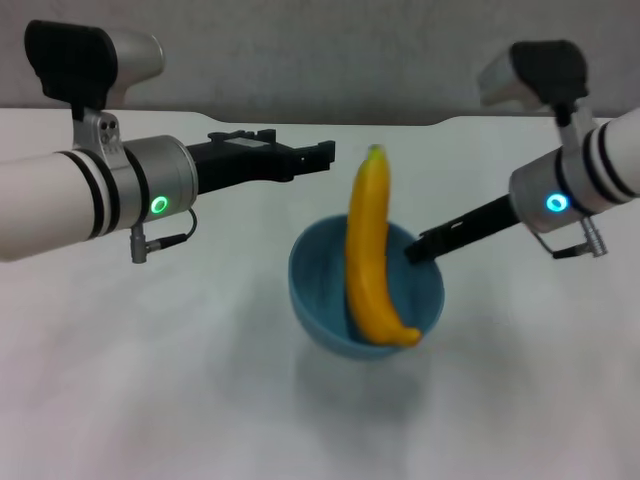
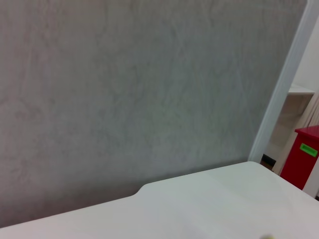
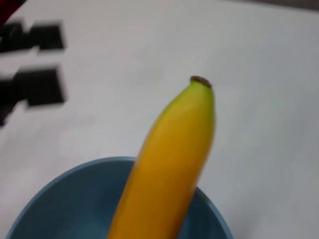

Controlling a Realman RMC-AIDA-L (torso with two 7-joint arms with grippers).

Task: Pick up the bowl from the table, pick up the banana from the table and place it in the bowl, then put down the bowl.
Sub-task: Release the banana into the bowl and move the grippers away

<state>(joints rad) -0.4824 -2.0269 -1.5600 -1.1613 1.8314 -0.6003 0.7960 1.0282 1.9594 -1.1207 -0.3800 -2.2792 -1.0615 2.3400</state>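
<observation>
The light-blue bowl (image 1: 320, 290) hangs above the white table (image 1: 150, 380), with a soft shadow under it. My right gripper (image 1: 415, 250) is shut on the bowl's rim on its right side. The yellow banana (image 1: 367, 240) lies in the bowl, one end over the near rim and the green-tipped end sticking up past the far rim. My left gripper (image 1: 325, 155) is open and empty, just left of the banana's upper tip and apart from it. The right wrist view shows the banana (image 3: 169, 164) rising out of the bowl (image 3: 60, 199), with the left gripper (image 3: 52, 59) beyond.
The table's far edge has a shallow notch (image 1: 340, 122), with a grey wall behind it. The left wrist view shows only that wall, the table's far edge (image 2: 224, 204) and a red cabinet (image 2: 304, 154) off to the side.
</observation>
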